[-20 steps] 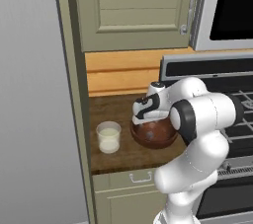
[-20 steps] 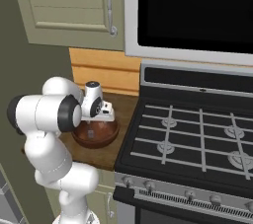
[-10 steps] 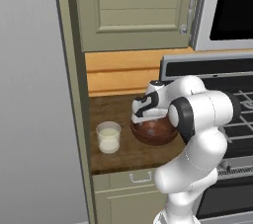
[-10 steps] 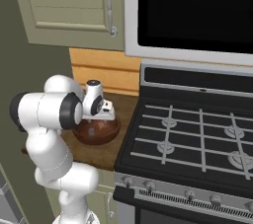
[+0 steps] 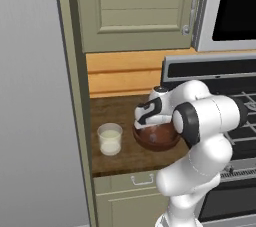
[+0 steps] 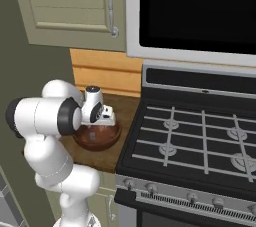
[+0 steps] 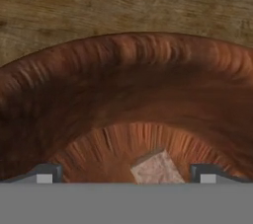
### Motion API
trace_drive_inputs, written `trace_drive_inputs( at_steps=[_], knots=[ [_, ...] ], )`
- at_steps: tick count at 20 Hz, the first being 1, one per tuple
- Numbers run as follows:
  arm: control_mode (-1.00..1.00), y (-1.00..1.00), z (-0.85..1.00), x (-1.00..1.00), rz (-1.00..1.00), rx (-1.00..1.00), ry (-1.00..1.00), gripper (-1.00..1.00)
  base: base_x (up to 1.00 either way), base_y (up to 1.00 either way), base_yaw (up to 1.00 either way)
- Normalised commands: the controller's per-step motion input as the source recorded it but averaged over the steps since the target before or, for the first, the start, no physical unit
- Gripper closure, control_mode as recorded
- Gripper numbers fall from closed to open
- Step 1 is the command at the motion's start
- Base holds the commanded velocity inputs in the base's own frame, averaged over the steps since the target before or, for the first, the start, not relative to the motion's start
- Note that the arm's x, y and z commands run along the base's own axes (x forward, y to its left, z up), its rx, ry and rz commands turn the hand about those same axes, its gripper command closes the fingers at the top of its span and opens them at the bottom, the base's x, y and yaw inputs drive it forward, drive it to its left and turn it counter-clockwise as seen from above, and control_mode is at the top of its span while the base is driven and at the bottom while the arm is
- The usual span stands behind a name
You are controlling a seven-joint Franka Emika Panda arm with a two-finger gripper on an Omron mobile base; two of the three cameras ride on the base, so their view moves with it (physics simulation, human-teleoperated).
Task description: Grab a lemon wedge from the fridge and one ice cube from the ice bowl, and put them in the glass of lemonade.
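The reddish-brown ice bowl sits on the wooden counter beside the stove. My gripper points down into it, jaws open. In the hand view the bowl's ribbed inner wall is very close. A pale ice cube lies on its bottom between my fingertips, with a gap on either side. The glass of lemonade, a clear tumbler of pale liquid, stands left of the bowl, apart from it. The lemon wedge is out of view. I cannot tell whether the tall grey panel at the left is the fridge.
A black gas stove borders the counter on the right, with a dark microwave above it. Beige-green cabinet doors hang over the counter. The counter's front edge lies just before the glass and bowl.
The hand has sunk a little lower into the bowl and edged slightly left. The jaws have stayed open. The glass has not moved, but the bowl has shifted slightly toward the counter's front edge.
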Motion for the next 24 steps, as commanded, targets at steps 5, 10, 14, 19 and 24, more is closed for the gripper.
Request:
trace_drive_inputs(
  at_steps=[5, 10, 14, 19, 24],
  knots=[
    [-1.0, 0.0, -0.31, 0.0, 0.0, 0.0, 0.0, -1.0, 0.0, 0.0, 0.0],
    [-1.0, 0.0, 0.0, 0.0, 0.0, 0.0, 0.01, 1.0, 0.0, 0.0, 0.0],
    [-1.0, 0.0, 0.0, 0.0, 0.0, 0.0, 0.01, 1.0, 0.0, 0.0, 0.0],
    [-1.0, 0.0, 0.0, 0.0, 0.0, 0.0, 0.02, 1.0, 0.0, 0.0, 0.0],
    [-1.0, 0.0, 0.35, -0.1, 0.0, -0.06, 0.02, 1.0, 0.0, 0.0, 0.0]
  ],
)
